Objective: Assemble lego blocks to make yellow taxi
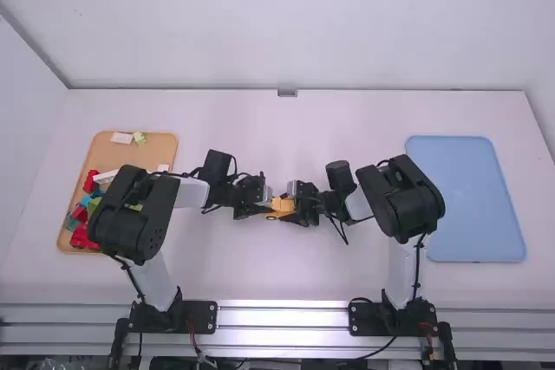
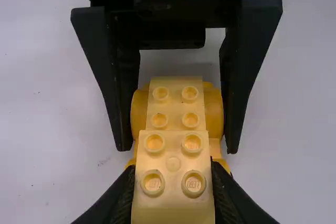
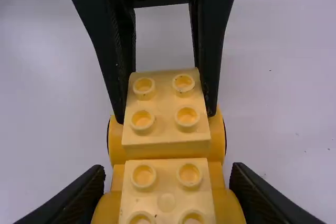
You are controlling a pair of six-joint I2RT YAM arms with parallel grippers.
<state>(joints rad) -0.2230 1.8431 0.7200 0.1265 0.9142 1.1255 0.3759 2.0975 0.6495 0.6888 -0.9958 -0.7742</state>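
Observation:
Near the middle of the table in the high view, my left gripper [image 1: 254, 203] and my right gripper [image 1: 305, 204] face each other, with a small yellow toy vehicle [image 1: 282, 206] between them. In the left wrist view my left gripper [image 2: 174, 182] is shut on the near studded yellow brick [image 2: 173, 166]; farther off, the right gripper's fingers flank the yellow wheels [image 2: 214, 109]. In the right wrist view my right gripper [image 3: 167, 187] is shut on the wheeled end of the vehicle [image 3: 166, 186], while the left gripper's fingers clasp its other studded end [image 3: 165, 109].
A tan tray [image 1: 158, 150] with red, green, blue, white and pale yellow blocks lies at the left, partly under the left arm. On the right lies a blue tray [image 1: 466, 198], beside the right arm. The rear wall stands beyond the table's far edge.

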